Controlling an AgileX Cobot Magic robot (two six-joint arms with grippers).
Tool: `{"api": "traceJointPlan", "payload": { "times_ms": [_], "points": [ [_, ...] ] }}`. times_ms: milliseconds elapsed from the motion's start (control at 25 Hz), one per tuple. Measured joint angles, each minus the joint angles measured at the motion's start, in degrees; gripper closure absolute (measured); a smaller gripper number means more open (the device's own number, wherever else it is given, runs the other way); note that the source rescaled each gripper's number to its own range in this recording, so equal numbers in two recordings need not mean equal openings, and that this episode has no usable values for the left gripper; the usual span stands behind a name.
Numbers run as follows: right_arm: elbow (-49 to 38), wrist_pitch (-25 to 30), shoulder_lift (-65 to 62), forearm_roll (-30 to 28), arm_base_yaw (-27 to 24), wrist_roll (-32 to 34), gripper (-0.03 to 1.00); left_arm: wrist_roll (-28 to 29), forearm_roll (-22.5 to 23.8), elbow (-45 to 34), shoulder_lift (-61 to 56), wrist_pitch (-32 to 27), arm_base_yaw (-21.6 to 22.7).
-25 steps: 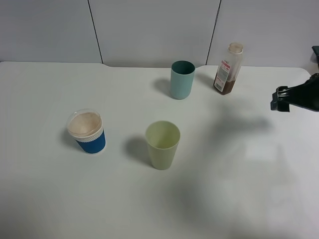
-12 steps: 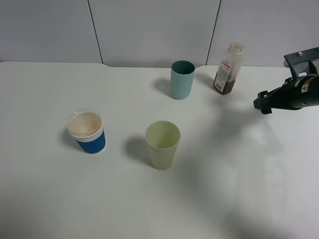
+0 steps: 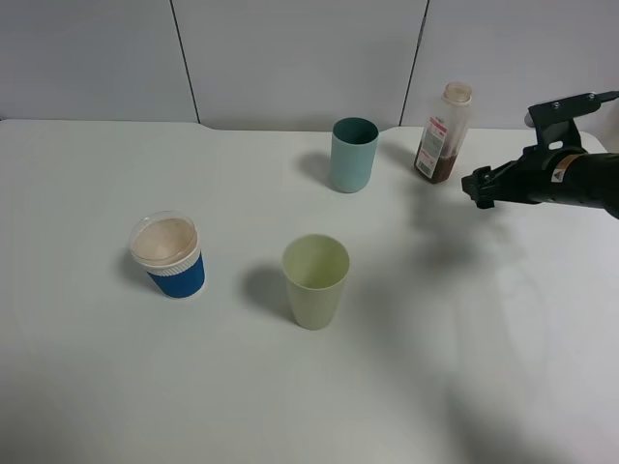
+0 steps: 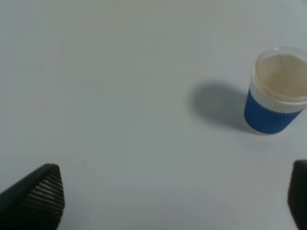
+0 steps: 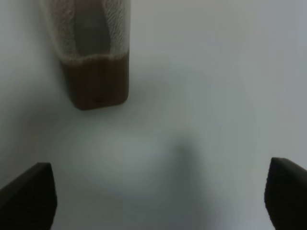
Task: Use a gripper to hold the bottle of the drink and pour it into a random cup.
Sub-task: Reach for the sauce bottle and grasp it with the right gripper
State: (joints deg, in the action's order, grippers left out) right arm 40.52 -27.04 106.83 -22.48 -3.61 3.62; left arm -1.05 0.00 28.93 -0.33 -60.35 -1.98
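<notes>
The bottle (image 3: 444, 132) stands upright at the back right of the table, with brown drink (image 3: 438, 171) in its lowest part. The teal cup (image 3: 353, 154) stands upright to its left. My right gripper (image 3: 480, 186) is open and empty, just right of and in front of the bottle, apart from it. In the right wrist view the bottle (image 5: 91, 48) with its drink (image 5: 97, 82) stands ahead of the open right gripper (image 5: 158, 196). My left gripper (image 4: 172, 196) is open and empty over bare table; it is out of the high view.
A pale yellow-green cup (image 3: 315, 280) stands at the middle front. A blue ribbed cup (image 3: 169, 255) with a white rim and clear lid stands at the left, also in the left wrist view (image 4: 276, 97). A grey panelled wall (image 3: 290, 58) backs the white table (image 3: 464, 367).
My right arm has come in from the right edge, moving left and toward the back, closing on the bottle. The bottle and cups have not moved.
</notes>
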Motion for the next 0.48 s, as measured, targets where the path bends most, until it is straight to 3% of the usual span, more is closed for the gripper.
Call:
{"api": "traceJointPlan", "payload": {
  "times_ms": [200,480],
  "points": [
    [3.5,-0.4,3.3,0.0,0.0,0.0,-0.03,0.0,0.3,0.0,0.0,0.0,0.0],
    [6.7,-5.3,7.0,0.0,0.0,0.0,-0.03,0.0,0.3,0.0,0.0,0.0,0.0]
  ]
}}
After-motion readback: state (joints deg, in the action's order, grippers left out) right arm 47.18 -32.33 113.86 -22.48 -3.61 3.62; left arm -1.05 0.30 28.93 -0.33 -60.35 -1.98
